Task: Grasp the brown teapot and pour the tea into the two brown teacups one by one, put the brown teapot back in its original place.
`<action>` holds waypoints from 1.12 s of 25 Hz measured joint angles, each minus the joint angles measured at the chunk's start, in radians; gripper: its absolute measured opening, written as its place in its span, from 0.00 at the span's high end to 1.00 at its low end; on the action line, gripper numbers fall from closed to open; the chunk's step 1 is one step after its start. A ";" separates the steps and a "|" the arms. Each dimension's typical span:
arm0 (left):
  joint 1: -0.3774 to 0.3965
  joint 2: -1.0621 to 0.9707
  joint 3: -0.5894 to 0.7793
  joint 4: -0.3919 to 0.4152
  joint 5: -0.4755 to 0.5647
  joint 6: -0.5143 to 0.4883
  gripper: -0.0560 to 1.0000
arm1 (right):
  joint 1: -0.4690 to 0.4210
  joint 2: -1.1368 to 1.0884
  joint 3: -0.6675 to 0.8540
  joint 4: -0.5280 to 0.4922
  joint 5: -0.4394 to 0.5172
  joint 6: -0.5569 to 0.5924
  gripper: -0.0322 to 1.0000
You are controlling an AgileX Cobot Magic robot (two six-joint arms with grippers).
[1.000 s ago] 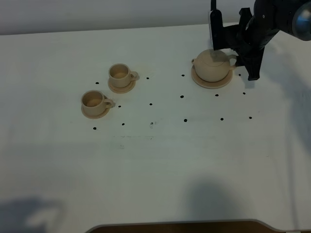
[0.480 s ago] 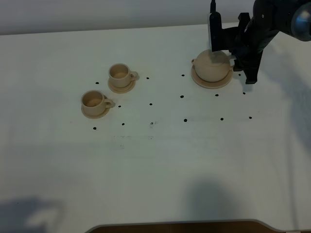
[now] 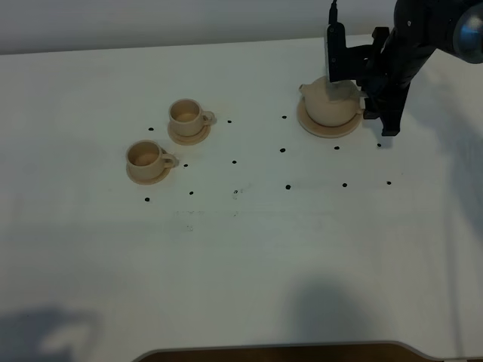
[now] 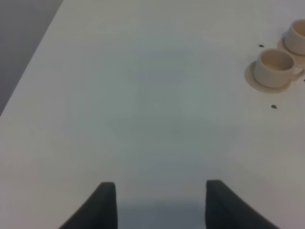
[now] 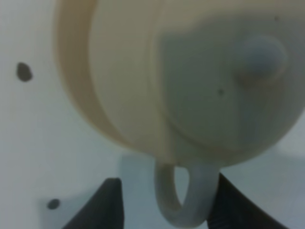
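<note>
The brown teapot (image 3: 328,105) stands on its wide tan disc (image 3: 326,128) at the back right. My right gripper (image 3: 364,87) is open and straddles the teapot's loop handle (image 5: 182,202). In the right wrist view the teapot (image 5: 143,90) fills the frame, with dark fingers (image 5: 102,207) on both sides of the handle and the right one touching it. The two brown teacups (image 3: 186,115) (image 3: 146,156) sit on their saucers at the left. My left gripper (image 4: 162,205) is open and empty over bare table, with the cups (image 4: 273,68) ahead of it.
The white table (image 3: 241,249) carries small black dot marks (image 3: 287,186) between the cups and the teapot. The table's front edge (image 3: 272,348) shows at the bottom. The left table edge (image 4: 28,71) shows in the left wrist view.
My right gripper has shifted slightly and settled closer around the teapot's handle. The teapot stays on its disc. The cups have not moved.
</note>
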 joint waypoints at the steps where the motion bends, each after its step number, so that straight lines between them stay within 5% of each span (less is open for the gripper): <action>1: 0.000 0.000 0.000 0.000 0.000 0.000 0.53 | 0.000 0.000 -0.003 0.000 0.014 0.014 0.59; 18: 0.000 0.000 0.000 0.000 0.000 0.000 0.53 | 0.000 -0.001 -0.090 0.139 0.226 0.243 0.59; 28: 0.000 0.000 0.000 0.000 0.000 0.000 0.53 | 0.000 -0.002 -0.090 0.130 0.207 0.451 0.59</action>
